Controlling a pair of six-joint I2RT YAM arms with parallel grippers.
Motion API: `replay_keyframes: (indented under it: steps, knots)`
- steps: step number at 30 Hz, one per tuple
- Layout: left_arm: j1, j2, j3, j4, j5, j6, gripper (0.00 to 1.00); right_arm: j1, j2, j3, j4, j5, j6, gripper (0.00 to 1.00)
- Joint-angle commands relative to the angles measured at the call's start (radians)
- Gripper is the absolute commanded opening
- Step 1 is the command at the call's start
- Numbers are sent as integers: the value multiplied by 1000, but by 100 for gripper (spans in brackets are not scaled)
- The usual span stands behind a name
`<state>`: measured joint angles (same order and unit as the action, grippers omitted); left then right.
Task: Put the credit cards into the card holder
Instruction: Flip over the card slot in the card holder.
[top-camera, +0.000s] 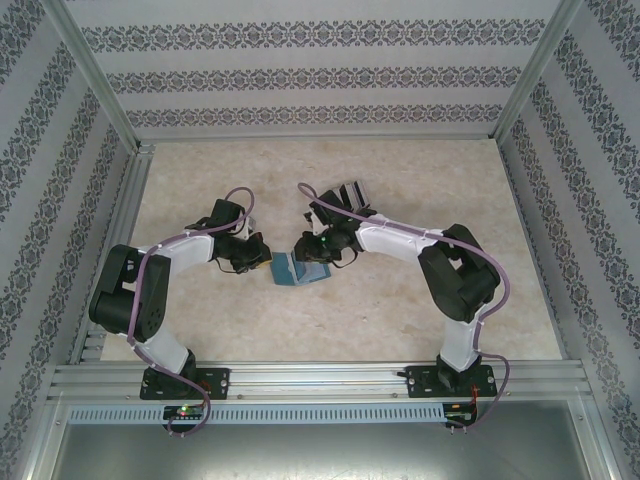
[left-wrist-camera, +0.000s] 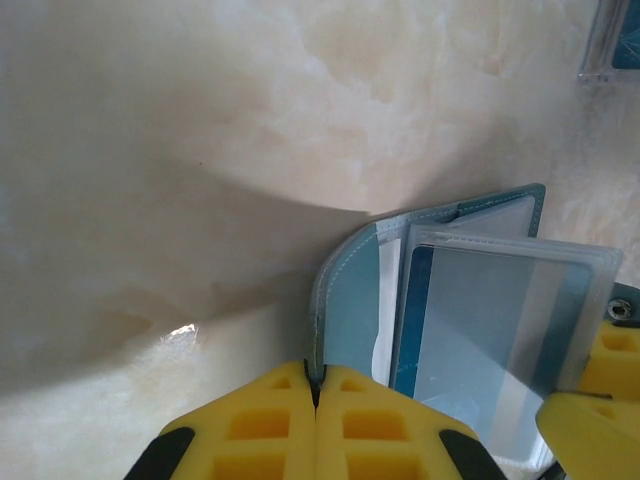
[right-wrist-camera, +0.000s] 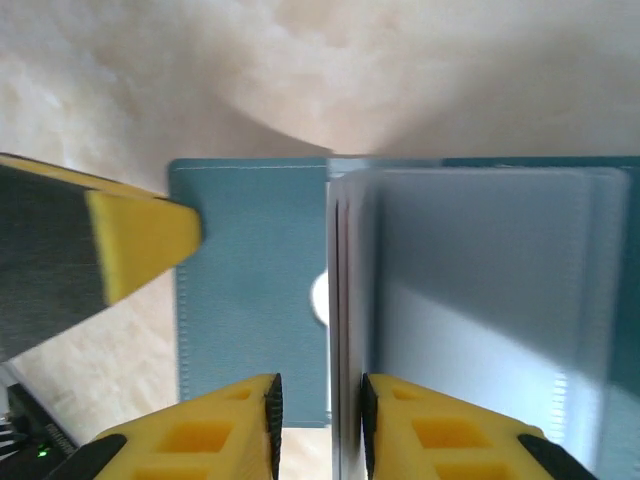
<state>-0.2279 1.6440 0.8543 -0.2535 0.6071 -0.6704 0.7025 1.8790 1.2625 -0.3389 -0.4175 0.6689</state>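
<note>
Holder-opening step: left gripper (left-wrist-camera: 315, 385), jaws closed on the cover edge of the small teal-blue folding card holder (left-wrist-camera: 350, 290) at the middle of the pale surface (top-camera: 400, 320); right gripper (right-wrist-camera: 320, 410), jaws part-open astride its clear plastic sleeves (right-wrist-camera: 470, 300); the fanned thin plastic credit cards (top-camera: 350, 191) lie well apart, so one arm must probably fetch them next.

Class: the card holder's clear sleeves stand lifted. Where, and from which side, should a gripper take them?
Pinch the sleeves at their raised free edge, from above, a finger on each face. They are thin sheets tilted up off the card holder, so only the faces give hold. The left gripper clamps the cover, likely steadying it.
</note>
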Motion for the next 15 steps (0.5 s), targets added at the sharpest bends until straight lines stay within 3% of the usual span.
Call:
replay_keyframes:
  steps: [1, 15]
  knots:
    - [-3, 19, -7, 16, 15, -11, 0, 29, 2, 48, 36, -48, 32, 31]
    - [-3, 13, -11, 8, 5, -4, 0, 30, -4, 45, 23, -27, 24, 32]
